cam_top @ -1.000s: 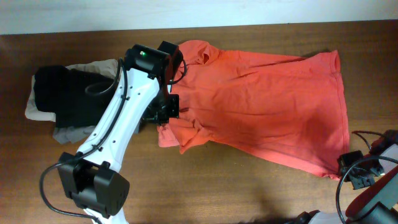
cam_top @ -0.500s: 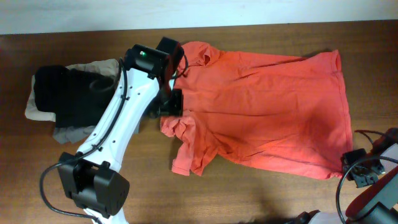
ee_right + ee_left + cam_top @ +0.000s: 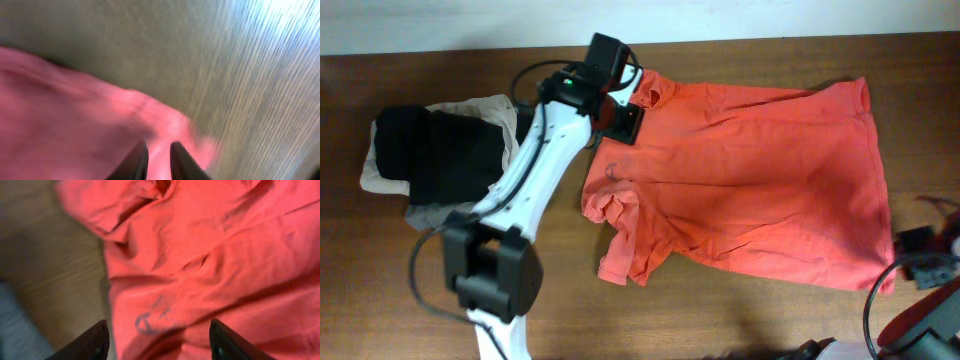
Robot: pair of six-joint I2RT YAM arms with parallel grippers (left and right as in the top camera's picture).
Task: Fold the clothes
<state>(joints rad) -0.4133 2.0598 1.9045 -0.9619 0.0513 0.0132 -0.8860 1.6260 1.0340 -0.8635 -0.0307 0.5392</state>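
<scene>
1. Nearest edge: the right gripper (image 3: 159, 149) sits low at the near right corner of the table (image 3: 740, 325); its jaws stand a narrow gap apart with the hem corner (image 3: 886, 280) of the T-shirt (image 3: 750, 180) at that gap; the wrist view is blurred, so I cannot tell whether it pinches the cloth or is clear of it.
2. Middle: the T-shirt lies spread across the table, collar to the robot's left, hem to its right; no fold shows in the body; the near sleeve (image 3: 625, 245) is bunched and rumpled (the far sleeve is rumpled too).
3. Far side: the left gripper (image 3: 159, 327) hovers over the chest near the collar (image 3: 650, 92), jaws wide apart and empty, cloth lying flat below them.
4. Far left: a pile of folded garments (image 3: 430, 160) lies beside the shirt, apart from the work.
5. Judgement: the laying-out step appears about finished; folding proper is not yet begun.
6. Next move calls for taking one long edge at both ends and carrying it across evenly.
</scene>
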